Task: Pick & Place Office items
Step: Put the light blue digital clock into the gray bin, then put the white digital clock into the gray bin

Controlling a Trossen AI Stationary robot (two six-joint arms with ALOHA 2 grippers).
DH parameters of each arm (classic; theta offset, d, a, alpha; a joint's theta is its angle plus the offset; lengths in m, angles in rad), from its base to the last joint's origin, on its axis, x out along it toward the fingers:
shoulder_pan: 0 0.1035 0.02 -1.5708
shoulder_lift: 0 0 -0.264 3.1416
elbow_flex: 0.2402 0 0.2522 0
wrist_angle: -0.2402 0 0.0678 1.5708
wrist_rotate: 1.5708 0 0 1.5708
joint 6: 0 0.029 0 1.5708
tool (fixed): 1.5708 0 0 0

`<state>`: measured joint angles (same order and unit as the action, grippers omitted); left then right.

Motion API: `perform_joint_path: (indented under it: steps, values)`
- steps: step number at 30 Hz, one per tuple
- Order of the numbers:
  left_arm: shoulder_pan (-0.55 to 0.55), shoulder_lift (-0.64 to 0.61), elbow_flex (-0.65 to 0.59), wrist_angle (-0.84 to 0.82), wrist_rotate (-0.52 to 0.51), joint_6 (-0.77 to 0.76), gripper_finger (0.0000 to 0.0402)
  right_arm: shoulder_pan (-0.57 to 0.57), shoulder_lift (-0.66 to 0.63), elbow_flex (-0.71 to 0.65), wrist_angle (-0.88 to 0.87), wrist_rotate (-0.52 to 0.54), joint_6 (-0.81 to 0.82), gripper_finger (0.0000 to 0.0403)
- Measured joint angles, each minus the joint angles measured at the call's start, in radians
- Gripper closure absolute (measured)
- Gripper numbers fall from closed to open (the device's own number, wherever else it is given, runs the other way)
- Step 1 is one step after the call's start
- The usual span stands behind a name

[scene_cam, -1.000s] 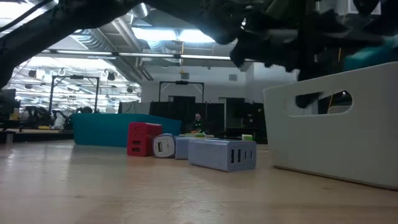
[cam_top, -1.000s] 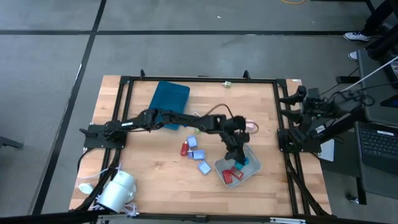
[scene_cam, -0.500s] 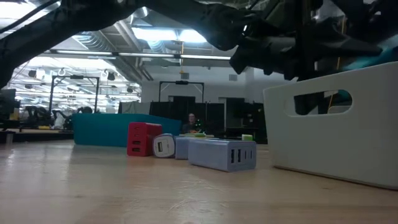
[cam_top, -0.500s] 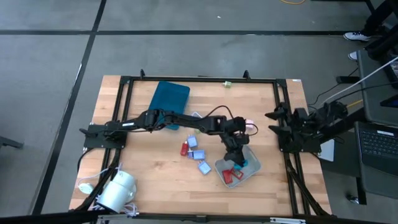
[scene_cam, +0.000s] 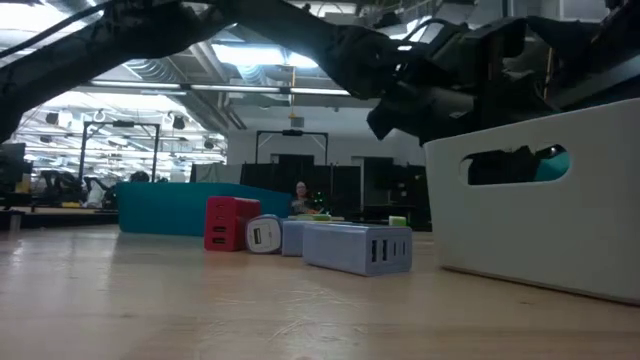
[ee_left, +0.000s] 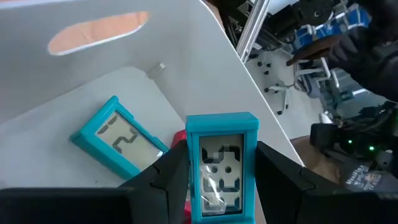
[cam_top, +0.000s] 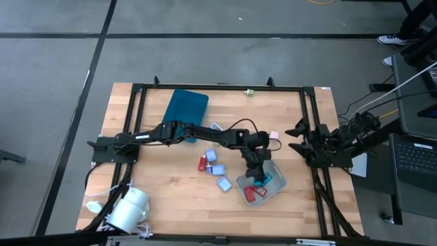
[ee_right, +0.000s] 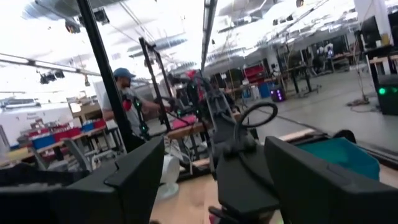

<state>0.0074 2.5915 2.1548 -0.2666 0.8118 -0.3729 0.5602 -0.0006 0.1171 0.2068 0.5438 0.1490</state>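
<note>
teal clock (ee_left: 222,163) in left gripper (ee_left: 221,180) (over grey tray (ee_left: 205,56))

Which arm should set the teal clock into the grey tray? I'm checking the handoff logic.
Left. The left hand already grips the teal clock directly over the pale grey tray, beside another clock lying inside. The right hand waits open at the table's right edge.
</note>
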Motion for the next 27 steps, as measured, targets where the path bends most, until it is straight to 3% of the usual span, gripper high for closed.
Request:
perform_joint_path:
  steps: [2,7,11,22,27]
  values:
    - [0.002,-0.003,-0.002,0.025,0.001,-0.015,0.025,0.0,0.0,-0.011,0.014,0.002,0.0,0.0119]
    - [0.007,-0.021,-0.004,0.039,0.013,-0.016,0.0138,0.0,0.0,-0.032,0.037,-0.002,0.0,0.0117]
    - [0.028,-0.033,-0.005,0.049,0.027,-0.041,0.0091,0.0,0.0,-0.074,0.093,-0.009,0.003,0.0117]
    - [0.077,-0.084,-0.005,0.019,0.039,-0.04,0.0089,0.0,0.0,-0.102,0.13,-0.01,0.0,0.0117]
    - [0.16,-0.125,-0.004,-0.29,-0.123,0.175,0.0118,0.0,0.0,-0.102,0.138,-0.034,0.022,0.0117]
